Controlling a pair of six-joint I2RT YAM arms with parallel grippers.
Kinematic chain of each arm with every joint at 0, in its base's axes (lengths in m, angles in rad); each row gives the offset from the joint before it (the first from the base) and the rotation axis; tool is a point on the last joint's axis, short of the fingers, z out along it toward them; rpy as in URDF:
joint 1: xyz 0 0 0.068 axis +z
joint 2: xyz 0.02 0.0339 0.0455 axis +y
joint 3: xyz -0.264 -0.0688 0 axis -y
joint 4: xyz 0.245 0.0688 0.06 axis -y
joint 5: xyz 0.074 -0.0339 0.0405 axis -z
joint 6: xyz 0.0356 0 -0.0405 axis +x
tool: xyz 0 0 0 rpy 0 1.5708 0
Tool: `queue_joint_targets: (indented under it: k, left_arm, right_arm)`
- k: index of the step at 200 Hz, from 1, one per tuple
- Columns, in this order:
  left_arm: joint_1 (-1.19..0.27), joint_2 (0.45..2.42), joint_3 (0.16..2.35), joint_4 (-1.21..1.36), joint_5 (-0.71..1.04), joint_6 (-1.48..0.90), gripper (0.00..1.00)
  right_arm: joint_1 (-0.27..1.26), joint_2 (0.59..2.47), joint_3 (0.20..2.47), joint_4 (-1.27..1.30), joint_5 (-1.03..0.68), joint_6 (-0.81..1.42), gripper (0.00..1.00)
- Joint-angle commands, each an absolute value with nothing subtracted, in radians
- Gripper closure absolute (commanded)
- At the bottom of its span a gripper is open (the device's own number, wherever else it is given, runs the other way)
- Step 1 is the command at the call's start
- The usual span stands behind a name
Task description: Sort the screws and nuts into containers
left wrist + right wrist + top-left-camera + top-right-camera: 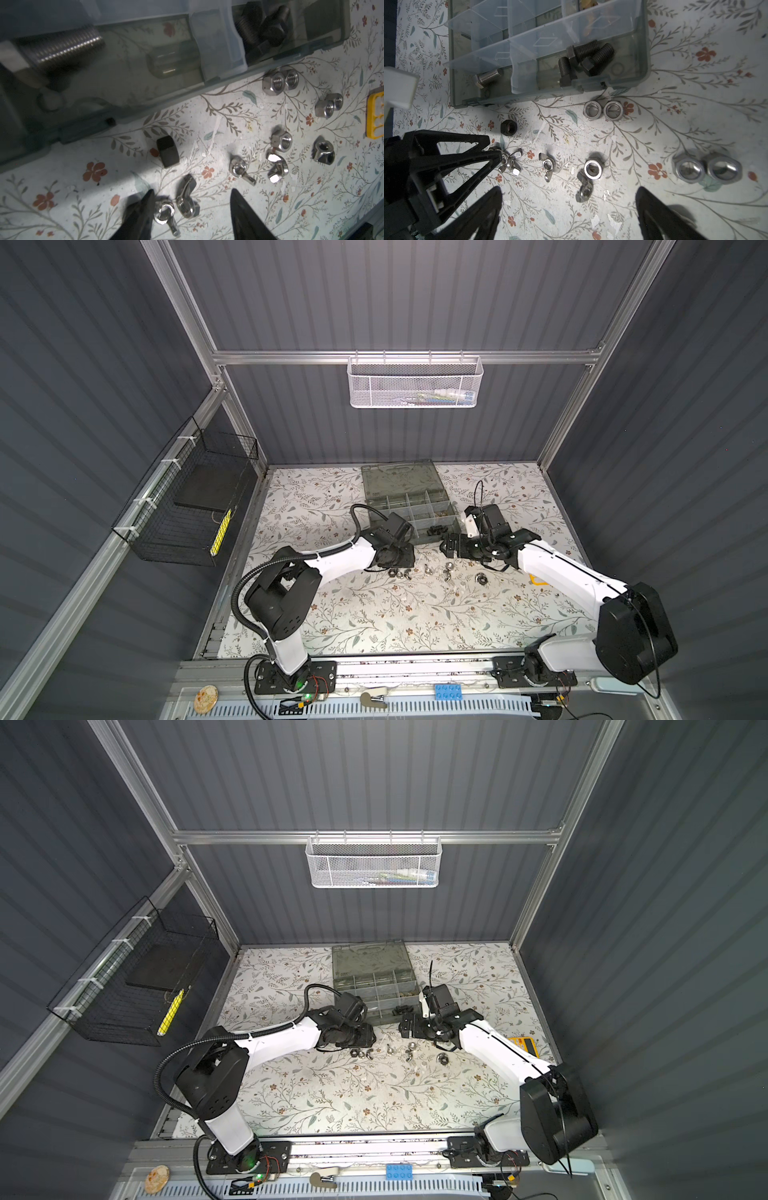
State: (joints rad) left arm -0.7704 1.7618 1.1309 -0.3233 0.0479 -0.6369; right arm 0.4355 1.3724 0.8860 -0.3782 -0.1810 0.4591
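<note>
A table with a flowered cover fills the floor of the cell. At its far middle lies an open grey-green case, lid folded back, with clear walls dividing it into small boxes. Both arms reach in to the strip of table just in front of the case.

The right gripper hangs above the loose pieces with its jaws spread wide, holding nothing. The left gripper is low over the table, jaws partly apart above two wing nuts. Both fingers stand clear of the nuts.

Three black bolts lie in the case's near corner box, and a silver bolt lies in the box beside it. On the table in front lie silver nuts, more wing nuts and one black nut.
</note>
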Motion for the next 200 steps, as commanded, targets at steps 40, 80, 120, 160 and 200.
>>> queue_joint_targets:
  k: [40,80,120,160,200]
  left_arm:
    - [-0.764,1.852,1.234,-0.417,-0.027,-0.617,0.57]
    - [-0.764,1.898,1.275,-0.464,-0.062,-0.607,0.6]
    - [-0.764,1.926,1.302,-0.493,-0.094,-0.59,0.67]
    - [-0.765,1.941,1.302,-0.502,-0.105,-0.579,0.7]
    - [-0.765,1.953,1.288,-0.493,-0.106,-0.577,0.73]
  right_arm:
    - [0.436,1.393,0.879,-0.297,-0.205,0.441,0.01]
    - [0.434,1.408,0.873,-0.281,-0.217,0.436,0.01]
    - [0.435,1.413,0.862,-0.27,-0.228,0.436,0.01]
    - [0.435,1.404,0.852,-0.265,-0.229,0.44,0.01]
    - [0.436,1.39,0.847,-0.274,-0.226,0.443,0.01]
